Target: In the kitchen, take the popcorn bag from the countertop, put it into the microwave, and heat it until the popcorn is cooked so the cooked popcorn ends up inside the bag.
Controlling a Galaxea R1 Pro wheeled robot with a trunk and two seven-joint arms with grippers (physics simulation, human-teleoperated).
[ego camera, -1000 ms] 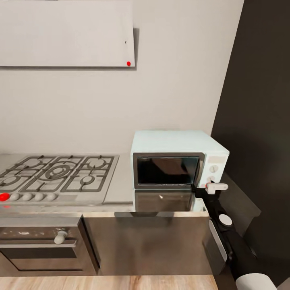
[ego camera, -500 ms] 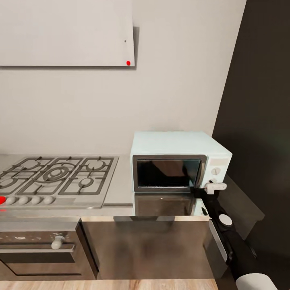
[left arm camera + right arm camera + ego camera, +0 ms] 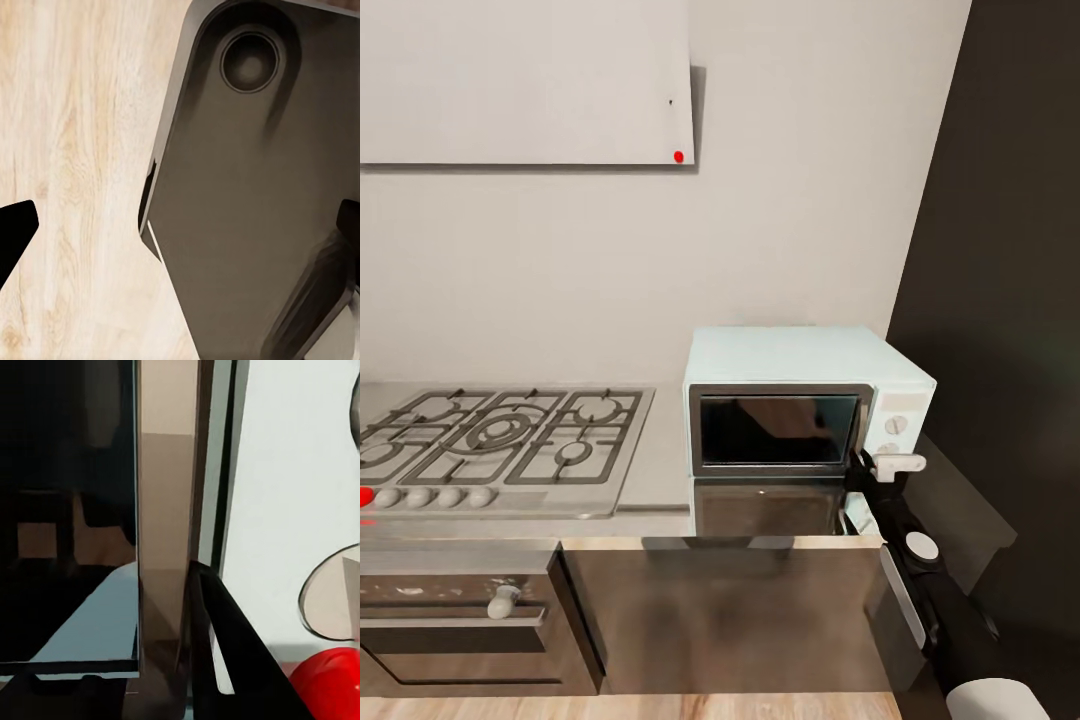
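My right fingers (image 3: 872, 468) sit at the steel door edge of the pale mint-blue box microwave (image 3: 800, 352) on the glossy grey desk (image 3: 660, 470). I cannot tell whether they are together. My left fingers (image 3: 15, 232) stand apart over pale wood floor (image 3: 75, 150).

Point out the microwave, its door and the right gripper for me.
microwave (image 3: 790, 350): head view, on its mint-blue top panel.
microwave door (image 3: 775, 428): head view, on the dark glass pane.
right gripper (image 3: 880, 466): head view, at the fingertips by the door's right edge.
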